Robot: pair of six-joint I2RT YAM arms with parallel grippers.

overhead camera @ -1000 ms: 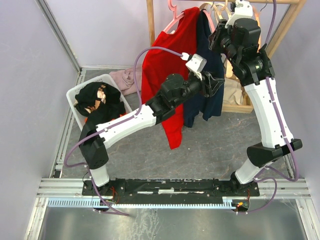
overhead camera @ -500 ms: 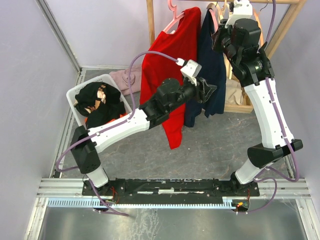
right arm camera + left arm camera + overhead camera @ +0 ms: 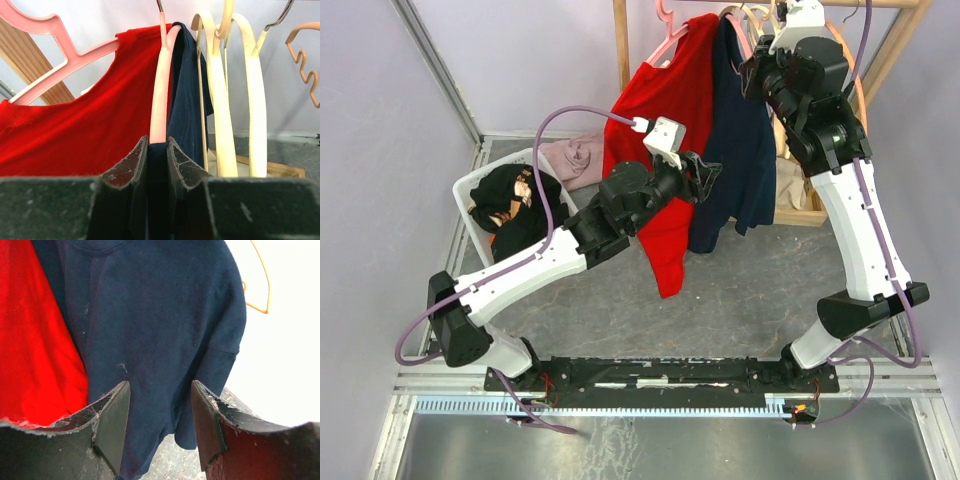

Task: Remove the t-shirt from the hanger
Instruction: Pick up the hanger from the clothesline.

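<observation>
Right claw [image 3: 157,145] is pinched nearly shut on a fold of the navy shirt [image 3: 745,150] at its shoulder, right where the hanger [image 3: 159,90] runs down into the gap between the 2 fingers. Whether the hanger arm itself is caught in that pinch I cannot tell; only dark cloth shows between the pads.

Left claw [image 3: 160,386] stands open and holds nothing. It points at the shirt's body from the front, apart from the cloth, with the red shirt [image 3: 660,110] just beside it on its left.

The shirt hangs from the rack [image 3: 620,40], still on its hanger, with its long axis straight down. The hanger and neck are up at the right claw, and the hem is below and to the right of the left claw. So the right arm is the nearer one to the hanger, and the left arm is nearer the lower cloth.

My judgement is that the next move turns on this vertical split. The top must be freed off the hanger arm sideways or upward at the right claw, while the left claw closes forward onto the body ahead of it to draw the cloth down and away. The red shirt hangs close enough to be snagged by mistake.
</observation>
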